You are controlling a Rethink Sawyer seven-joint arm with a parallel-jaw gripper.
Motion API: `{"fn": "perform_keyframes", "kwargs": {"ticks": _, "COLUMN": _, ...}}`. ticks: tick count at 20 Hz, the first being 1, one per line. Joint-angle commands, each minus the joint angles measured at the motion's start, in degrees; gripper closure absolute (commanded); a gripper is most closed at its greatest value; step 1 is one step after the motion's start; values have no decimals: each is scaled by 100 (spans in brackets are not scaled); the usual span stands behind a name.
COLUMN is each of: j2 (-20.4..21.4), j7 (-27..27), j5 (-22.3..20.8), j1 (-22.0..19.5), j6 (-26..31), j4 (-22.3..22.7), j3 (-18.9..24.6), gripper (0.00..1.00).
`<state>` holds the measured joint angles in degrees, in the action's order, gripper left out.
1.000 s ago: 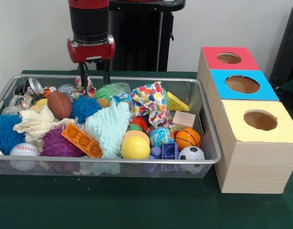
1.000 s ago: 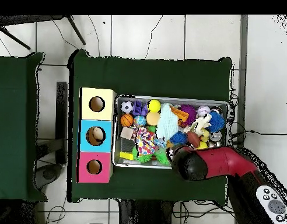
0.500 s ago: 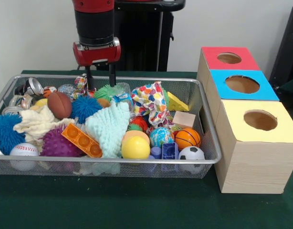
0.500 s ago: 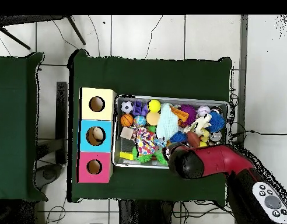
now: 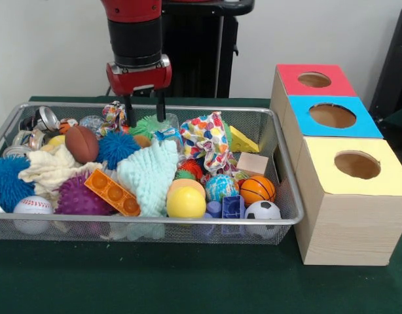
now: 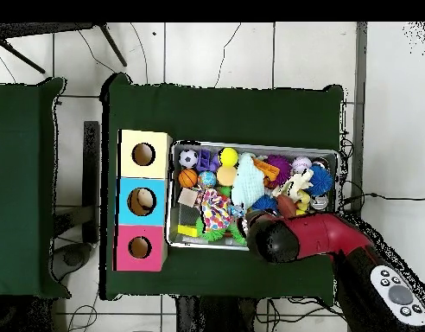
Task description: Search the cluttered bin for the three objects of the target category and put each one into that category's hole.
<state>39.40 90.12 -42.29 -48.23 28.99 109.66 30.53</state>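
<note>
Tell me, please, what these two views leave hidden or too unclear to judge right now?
- Overhead view: the arm covers the gripper and the near corner of the bin.
- Front view: whether the gripper holds anything; the jaws stand apart above the green fuzzy ball.
- Both views: toys buried under the mint cloth and the balls.
- Inside the red box's hole: dark.

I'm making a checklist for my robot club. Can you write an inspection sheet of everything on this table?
Surface: dark green cloth table.
Job's things: silver wire mesh bin, heaped full; round hole in the red-topped wooden box, empty-looking.
Clutter: orange basketball, yellow ball, mint knitted cloth, blue spiky ball.
Pincer: open, hanging over the bin's far side, holding nothing.
Cables: thin wires on the tiled floor.
Surroundings: white wall.
</note>
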Motion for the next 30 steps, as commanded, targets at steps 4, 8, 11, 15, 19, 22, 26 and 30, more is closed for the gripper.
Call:
{"fn": "perform_keyframes", "kwargs": {"ticks": 4, "j2": -239, "j7": -1044, "j5": -516, "j1": -68, "j6": 216, "j4": -595, "j3": 297, "gripper": 0}}
{"fn": "perform_keyframes", "kwargs": {"ticks": 8, "j2": -306, "j7": -1173, "j5": -578, "j1": -139, "j6": 255, "j4": -669, "j3": 335, "gripper": 0}}
{"fn": "perform_keyframes", "kwargs": {"ticks": 11, "j2": -402, "j7": -1204, "j5": -647, "j1": -161, "j6": 234, "j4": -724, "j3": 312, "gripper": 0}}
{"fn": "perform_keyframes", "kwargs": {"ticks": 15, "j2": -565, "j7": -1177, "j5": -753, "j1": -194, "j6": 142, "j4": -777, "j3": 273, "gripper": 0}}
{"fn": "perform_keyframes", "kwargs": {"ticks": 19, "j2": -671, "j7": -1202, "j5": -863, "j1": -225, "j6": 96, "j4": -854, "j3": 288, "gripper": 0}}
{"fn": "perform_keyframes", "kwargs": {"ticks": 22, "j2": -778, "j7": -1275, "j5": -895, "j1": -282, "j6": 98, "j4": -941, "j3": 354, "gripper": 0}}
{"fn": "perform_keyframes", "kwargs": {"ticks": 26, "j2": -878, "j7": -1237, "j5": -962, "j1": -292, "j6": 44, "j4": -995, "j3": 366, "gripper": 0}}
{"fn": "perform_keyframes", "kwargs": {"ticks": 30, "j2": -926, "j7": -1256, "j5": -1037, "j1": -311, "j6": 41, "j4": -1050, "j3": 383, "gripper": 0}}
